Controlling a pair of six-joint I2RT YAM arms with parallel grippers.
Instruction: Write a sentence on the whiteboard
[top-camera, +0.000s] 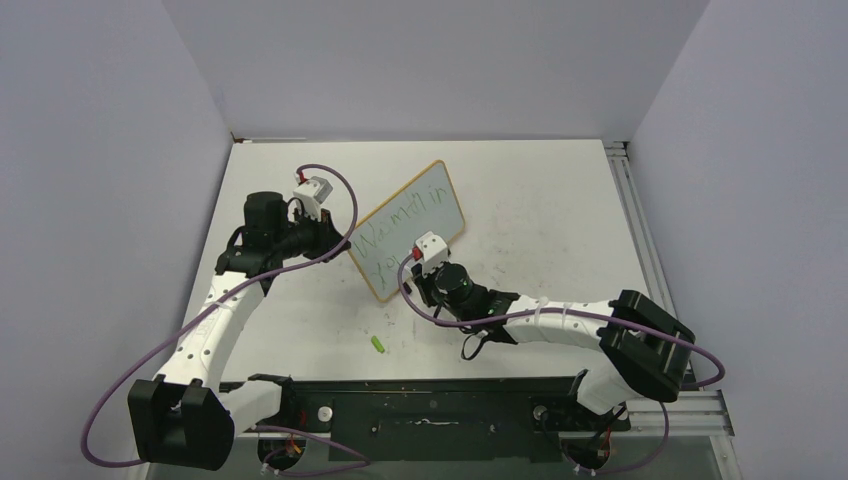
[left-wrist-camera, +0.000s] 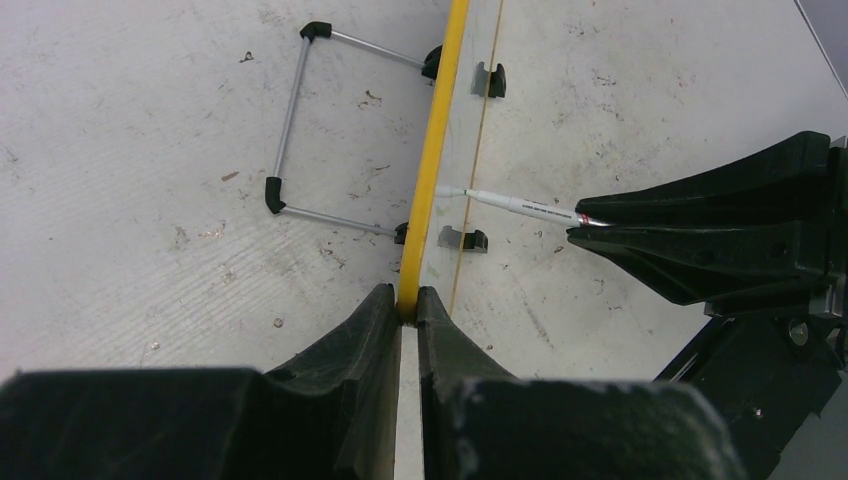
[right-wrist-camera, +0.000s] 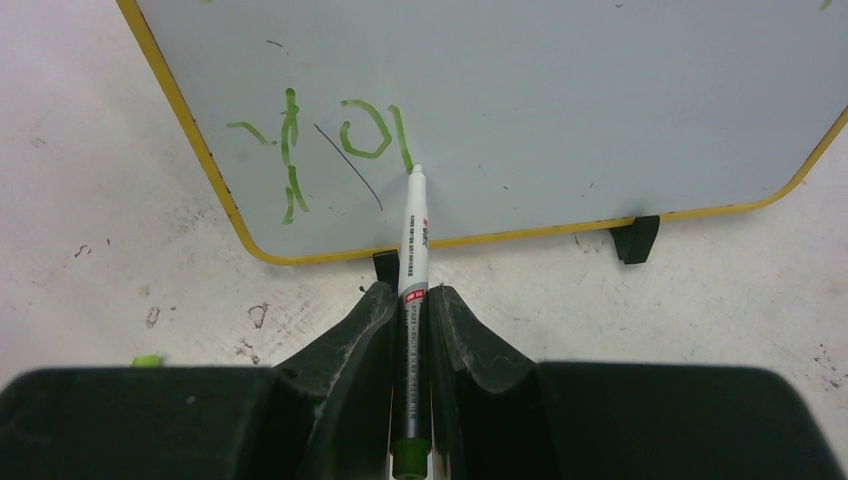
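Note:
The whiteboard stands tilted mid-table on small black feet, with a yellow frame. Green handwriting, the sentence, runs across it in two lines; the lower line reads roughly "Yo" plus one stroke. My left gripper is shut on the board's yellow edge from the left. My right gripper is shut on a white marker with a green end; its tip touches the board just below the last green stroke. The marker also shows in the left wrist view.
A green marker cap lies on the table in front of the board. The board's wire stand rests on the table behind it. A metal rail runs along the table's right edge.

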